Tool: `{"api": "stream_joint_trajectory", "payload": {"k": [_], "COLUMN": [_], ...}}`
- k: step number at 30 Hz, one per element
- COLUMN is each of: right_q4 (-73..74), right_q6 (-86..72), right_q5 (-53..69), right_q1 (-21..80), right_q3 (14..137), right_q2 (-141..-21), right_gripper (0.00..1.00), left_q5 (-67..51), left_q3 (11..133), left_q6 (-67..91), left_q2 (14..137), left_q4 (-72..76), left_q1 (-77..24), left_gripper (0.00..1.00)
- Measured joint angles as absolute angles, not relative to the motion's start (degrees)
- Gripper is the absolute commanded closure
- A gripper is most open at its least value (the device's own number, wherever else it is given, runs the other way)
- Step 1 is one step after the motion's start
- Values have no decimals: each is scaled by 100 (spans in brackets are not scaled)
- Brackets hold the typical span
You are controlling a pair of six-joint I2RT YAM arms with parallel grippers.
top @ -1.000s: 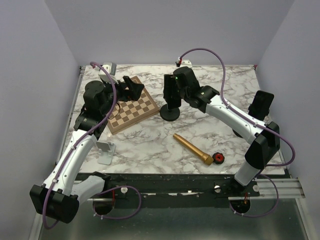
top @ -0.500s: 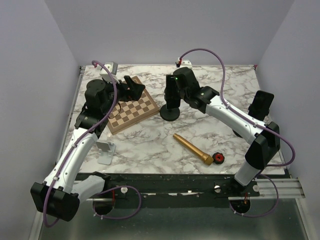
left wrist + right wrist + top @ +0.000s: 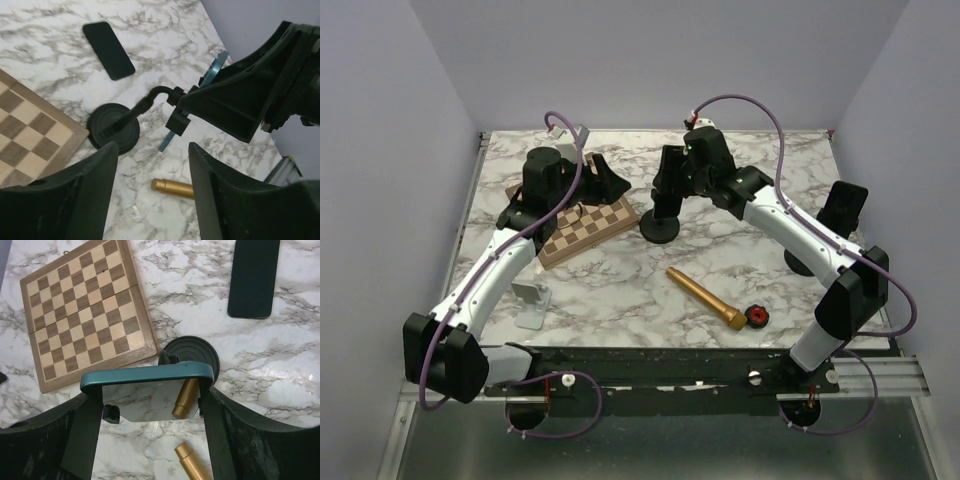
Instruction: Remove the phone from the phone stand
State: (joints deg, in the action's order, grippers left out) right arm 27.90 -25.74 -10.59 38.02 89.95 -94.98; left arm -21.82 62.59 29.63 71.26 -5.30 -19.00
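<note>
The phone [image 3: 150, 392] has a teal case and a mirror-like screen. It stands upright in the clamp of the black phone stand [image 3: 660, 228], whose round base [image 3: 192, 351] rests next to the chessboard. My right gripper [image 3: 150, 412] is shut on the phone's two side edges, also seen from above [image 3: 672, 180]. In the left wrist view the phone's teal edge [image 3: 168, 140] passes through the clamp on the stand's bent arm [image 3: 142, 105]. My left gripper [image 3: 152, 200] is open and empty, hovering left of the stand [image 3: 605, 180].
A wooden chessboard [image 3: 585, 225] lies left of the stand. A gold cylinder [image 3: 705, 297] and a small red-and-black part [image 3: 757, 317] lie in front. A black phone [image 3: 253, 277] lies flat behind the stand. A white holder [image 3: 532, 305] sits front left, and another dark stand [image 3: 842, 205] at the right.
My left arm has swung right and forward, bringing its open gripper close to the stand. My right gripper has turned slightly and closed on the phone.
</note>
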Motion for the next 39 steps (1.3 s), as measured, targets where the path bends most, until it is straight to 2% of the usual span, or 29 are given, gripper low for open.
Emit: {"api": "stream_joint_trajectory", "payload": {"k": [3, 11, 18, 23, 27, 34, 39], "right_q4": [2858, 3017, 3122, 3159, 3194, 3245, 3251], "right_q6": [-2657, -2757, -2692, -2641, -2585, -2554, -2497], "right_q5": [-794, -331, 14, 119, 137, 290, 423], "right_q1": [3704, 3566, 3540, 3535, 3533, 3542, 3564], "right_q3": [9021, 9091, 9150, 9150, 9150, 9150, 9153], "right_q2": [-9498, -9498, -9498, -9491, -9472, -9443, -9439], "right_gripper": [99, 99, 100, 99, 99, 99, 99], "left_q5": [-2392, -2746, -2746, -2569, -2261, -1859, -1815], "left_q3": [6337, 6440, 6718, 6775, 6777, 6718, 6720], "left_q6": [3024, 3015, 2775, 2650, 2628, 2589, 2311], "left_q2": [7439, 7905, 8189, 8187, 8149, 7968, 7961], "left_q4": [-565, -548, -740, -923, -996, -1041, -1072], "left_q1": [-2067, -2683, -2864, -2895, -3026, -3131, -3127], "left_gripper": [44, 48, 56, 57, 57, 45, 44]}}
